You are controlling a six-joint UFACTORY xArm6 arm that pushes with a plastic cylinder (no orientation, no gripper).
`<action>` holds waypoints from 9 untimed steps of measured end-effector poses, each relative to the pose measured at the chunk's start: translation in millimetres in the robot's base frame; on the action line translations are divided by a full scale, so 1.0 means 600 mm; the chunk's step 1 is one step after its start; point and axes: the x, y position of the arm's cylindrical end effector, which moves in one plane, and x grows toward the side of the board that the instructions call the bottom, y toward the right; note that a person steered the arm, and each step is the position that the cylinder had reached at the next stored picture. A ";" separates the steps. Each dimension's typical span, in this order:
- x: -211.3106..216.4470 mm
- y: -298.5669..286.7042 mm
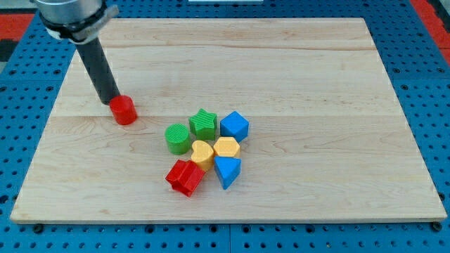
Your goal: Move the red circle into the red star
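- Counter (316, 63): light wooden board with visible grain, lying on a blue perforated base (429, 42).
- Green circle (177, 138): at the cluster's left edge, just beside the green star.
- Green star (203, 124): at the cluster's top, beside the blue cube.
- Blue cube (234, 126): at the cluster's upper right.
- Yellow heart (202, 152): centre of the cluster, touching the yellow hexagon.
- Yellow hexagon (226, 147): directly below the blue cube.
- Blue triangle (227, 171): at the cluster's lower right, below the yellow hexagon.
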 end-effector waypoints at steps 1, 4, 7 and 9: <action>0.008 0.062; 0.092 0.067; 0.139 -0.077; 0.131 -0.012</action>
